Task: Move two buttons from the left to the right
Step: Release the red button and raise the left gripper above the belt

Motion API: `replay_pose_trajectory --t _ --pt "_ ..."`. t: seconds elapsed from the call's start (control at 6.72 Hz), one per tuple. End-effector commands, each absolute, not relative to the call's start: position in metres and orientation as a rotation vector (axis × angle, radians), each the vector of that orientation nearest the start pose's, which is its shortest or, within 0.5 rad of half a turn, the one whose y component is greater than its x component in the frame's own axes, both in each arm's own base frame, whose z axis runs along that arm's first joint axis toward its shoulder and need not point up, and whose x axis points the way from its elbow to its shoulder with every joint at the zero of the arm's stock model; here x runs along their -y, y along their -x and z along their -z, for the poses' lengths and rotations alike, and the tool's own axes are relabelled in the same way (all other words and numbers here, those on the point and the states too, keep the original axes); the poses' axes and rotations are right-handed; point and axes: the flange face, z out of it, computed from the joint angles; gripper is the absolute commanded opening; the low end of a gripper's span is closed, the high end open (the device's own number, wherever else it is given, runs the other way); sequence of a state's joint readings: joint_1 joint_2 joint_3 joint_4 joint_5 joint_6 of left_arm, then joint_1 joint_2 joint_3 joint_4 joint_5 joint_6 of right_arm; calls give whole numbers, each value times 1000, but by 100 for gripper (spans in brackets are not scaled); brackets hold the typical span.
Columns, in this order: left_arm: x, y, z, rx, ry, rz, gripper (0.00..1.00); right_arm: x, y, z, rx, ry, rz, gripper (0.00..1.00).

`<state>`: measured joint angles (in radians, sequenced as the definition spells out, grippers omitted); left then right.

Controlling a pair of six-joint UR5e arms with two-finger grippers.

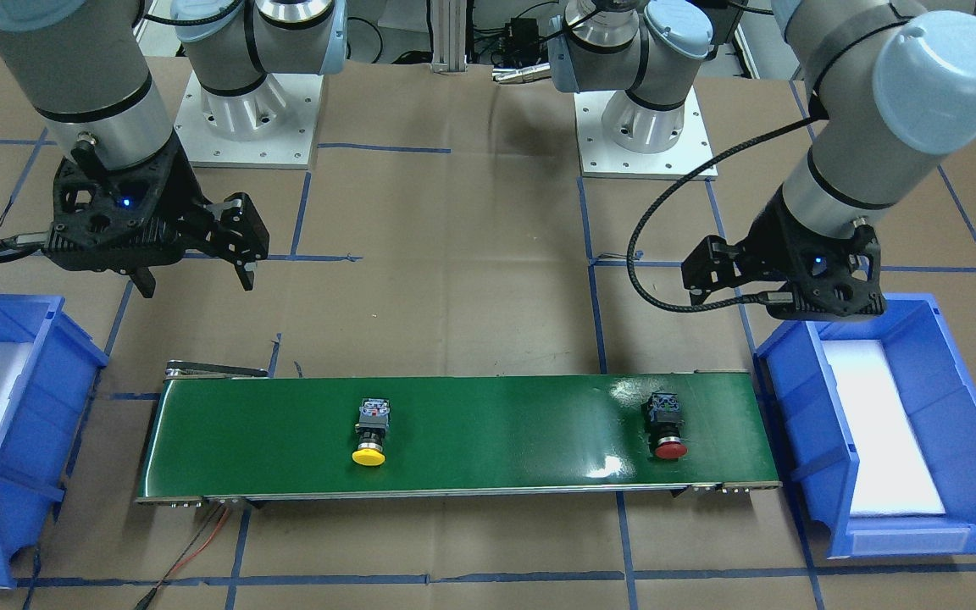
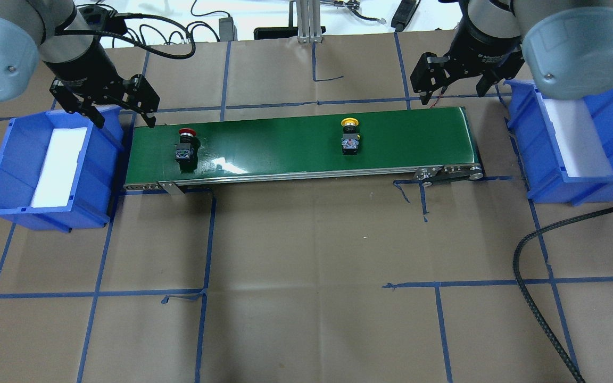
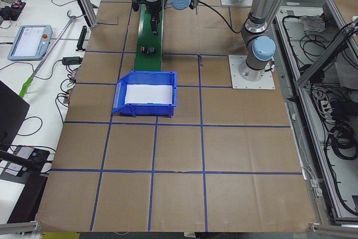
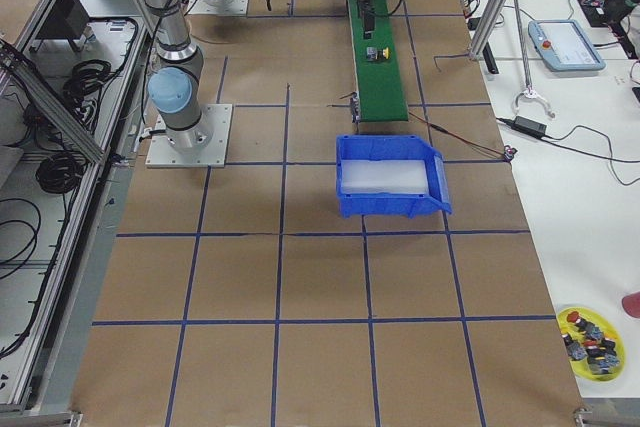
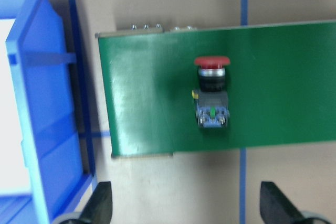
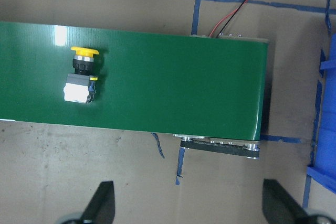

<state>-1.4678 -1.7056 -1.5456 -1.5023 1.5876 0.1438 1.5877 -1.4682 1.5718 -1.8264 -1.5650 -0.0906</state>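
Observation:
Two buttons lie on their sides on the green conveyor belt (image 2: 285, 143). The red-capped button (image 2: 185, 146) (image 5: 211, 95) is near the belt's left end. The yellow-capped button (image 2: 350, 137) (image 6: 81, 77) lies right of the belt's middle. My left gripper (image 2: 124, 119) (image 5: 188, 205) hangs open above the table by the belt's left end, holding nothing, high over the red button. My right gripper (image 2: 453, 91) (image 6: 190, 205) hovers open and empty by the belt's right end, well right of the yellow button.
A blue bin (image 2: 101, 159) with a white liner stands off the belt's left end, and a second blue bin (image 2: 604, 122) stands off its right end. A black cable (image 2: 530, 266) loops over the table's near right. Brown paper with blue tape lines covers the table.

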Motion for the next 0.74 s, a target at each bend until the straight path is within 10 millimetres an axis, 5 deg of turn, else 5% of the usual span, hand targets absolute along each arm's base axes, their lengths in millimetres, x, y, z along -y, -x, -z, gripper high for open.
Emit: replay_pose_trajectory --t 0.0,0.6 --pt "533 102 -449 -3125 -85 -76 100 575 -144 -432 -3131 170 297 100" --pt "528 104 -451 -3125 -77 -69 100 617 -143 -391 -3137 173 445 100"
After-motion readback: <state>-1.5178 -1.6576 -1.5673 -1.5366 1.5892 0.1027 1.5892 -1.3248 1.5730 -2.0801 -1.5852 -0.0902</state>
